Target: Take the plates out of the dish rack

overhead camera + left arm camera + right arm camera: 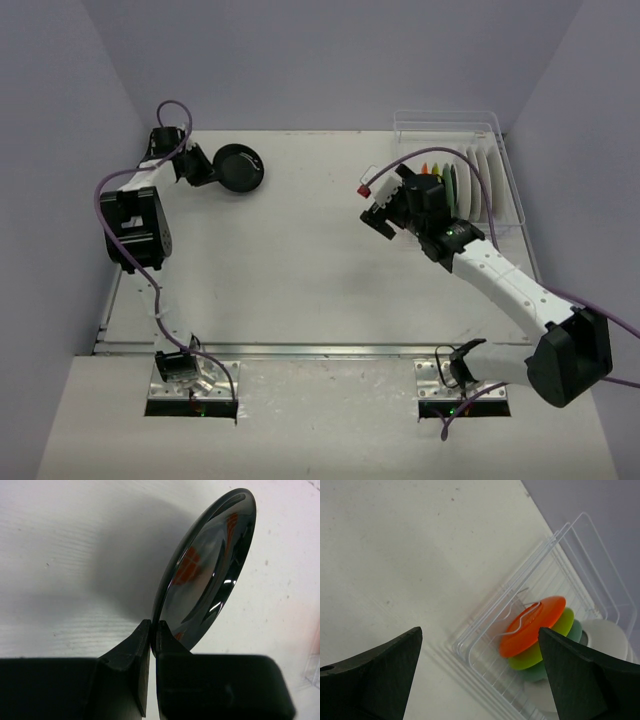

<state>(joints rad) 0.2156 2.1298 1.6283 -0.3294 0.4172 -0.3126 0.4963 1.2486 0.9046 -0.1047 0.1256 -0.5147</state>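
Note:
At the back left, my left gripper [197, 166] is shut on the rim of a glossy black plate [240, 168]. In the left wrist view the fingers pinch the lower edge of the black plate [210, 570], with the gripper [153, 635] closed tight on it. The clear dish rack [505, 170] stands at the back right, holding upright plates: orange [535, 625], light green [547, 650], teal [576, 630] and white [607, 636]. My right gripper [376, 205] hangs open just left of the rack. In its wrist view the gripper [480, 635] is open and holds nothing, above the rack's corner [485, 625].
The table's right edge runs just beyond the rack. Purple cables trail from both arms. The right arm stretches diagonally from the near right towards the rack.

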